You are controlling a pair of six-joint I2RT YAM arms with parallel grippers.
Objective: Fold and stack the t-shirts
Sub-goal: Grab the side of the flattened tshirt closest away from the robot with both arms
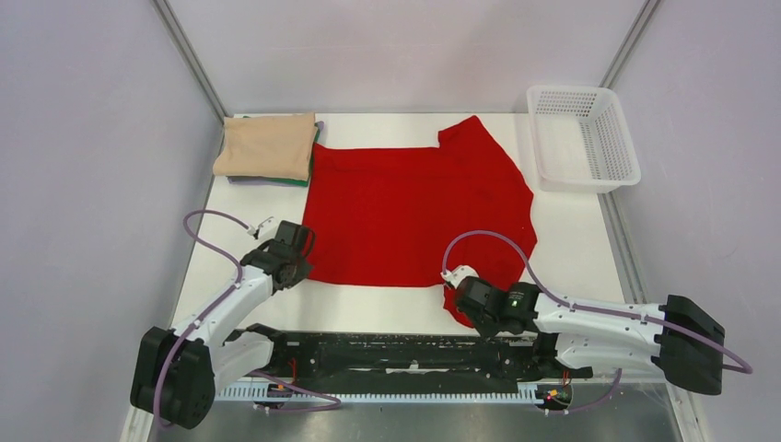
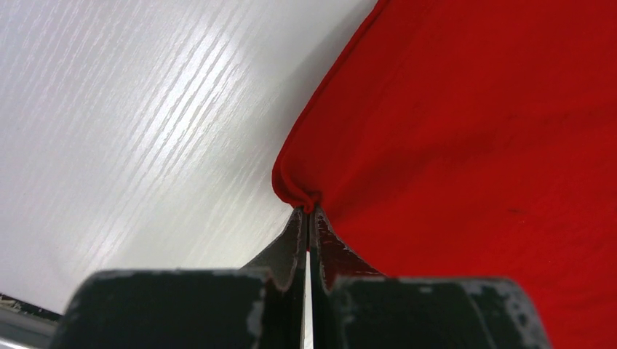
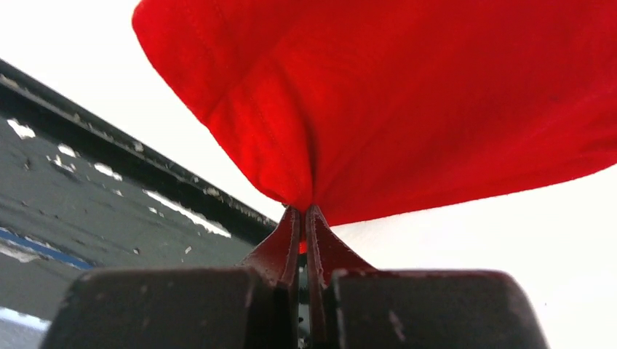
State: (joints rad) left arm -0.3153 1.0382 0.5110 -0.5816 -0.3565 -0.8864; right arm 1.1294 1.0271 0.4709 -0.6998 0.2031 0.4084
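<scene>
The red t-shirt [image 1: 414, 207] lies spread across the middle of the white table. My left gripper [image 1: 299, 267] is shut on its near left corner, seen pinched in the left wrist view [image 2: 309, 211]. My right gripper [image 1: 460, 299] is shut on a red sleeve at the near right, pinched in the right wrist view [image 3: 305, 207] and lifted a little over the table's front edge. The folded beige t-shirt [image 1: 267, 145] lies on top of a folded dark green t-shirt [image 1: 311, 166] at the back left.
A white plastic mesh basket [image 1: 580, 138] stands at the back right corner. The black rail [image 1: 387, 354] of the arm bases runs along the table's near edge. Grey walls close in both sides.
</scene>
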